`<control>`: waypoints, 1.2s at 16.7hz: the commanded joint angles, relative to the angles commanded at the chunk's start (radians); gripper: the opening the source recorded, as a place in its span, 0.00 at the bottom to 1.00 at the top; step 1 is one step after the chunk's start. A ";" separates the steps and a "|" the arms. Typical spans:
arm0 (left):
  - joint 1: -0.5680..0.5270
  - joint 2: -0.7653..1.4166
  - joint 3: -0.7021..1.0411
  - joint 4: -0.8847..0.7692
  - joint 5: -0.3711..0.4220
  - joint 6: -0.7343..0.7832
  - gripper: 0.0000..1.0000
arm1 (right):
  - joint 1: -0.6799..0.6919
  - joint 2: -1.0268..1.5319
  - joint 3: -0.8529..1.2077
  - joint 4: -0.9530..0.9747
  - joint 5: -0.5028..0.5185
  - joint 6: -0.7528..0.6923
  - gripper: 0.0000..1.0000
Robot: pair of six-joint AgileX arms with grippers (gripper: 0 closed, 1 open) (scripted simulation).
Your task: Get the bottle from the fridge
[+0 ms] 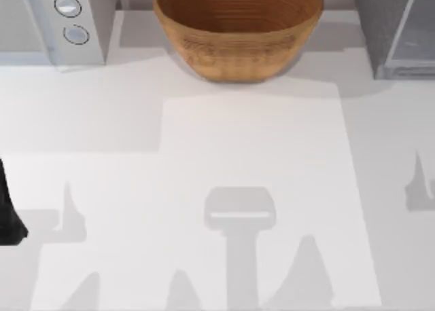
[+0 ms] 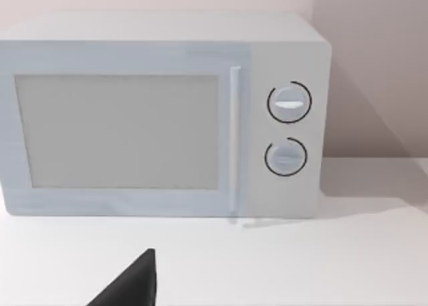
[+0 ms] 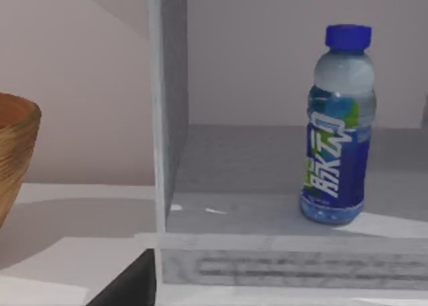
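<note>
Nearest the right wrist camera, a black sliver of the right end effector sat just outside the fridge; whether it was open or closed could not be told. Inside the fridge, on its grey floor, the bottle stood upright, blue cap up, close to the open front. It looked like light, smooth plastic, probably slippery, best taken around the labelled middle. A raised front lip stood between end effector and bottle. Left of the fridge sat a wooden bowl, then a white microwave. Beside the microwave, the left end effector sat idle, grip state unclear.
</note>
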 joint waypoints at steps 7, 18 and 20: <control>0.000 0.000 0.000 0.000 0.000 0.000 1.00 | -0.190 0.631 0.054 0.550 -0.174 0.010 1.00; 0.000 0.000 0.000 0.000 0.000 0.000 1.00 | -0.345 1.138 0.112 1.017 -0.317 0.015 1.00; 0.000 0.000 0.000 0.000 0.000 0.000 1.00 | -0.345 1.138 0.112 1.017 -0.317 0.015 1.00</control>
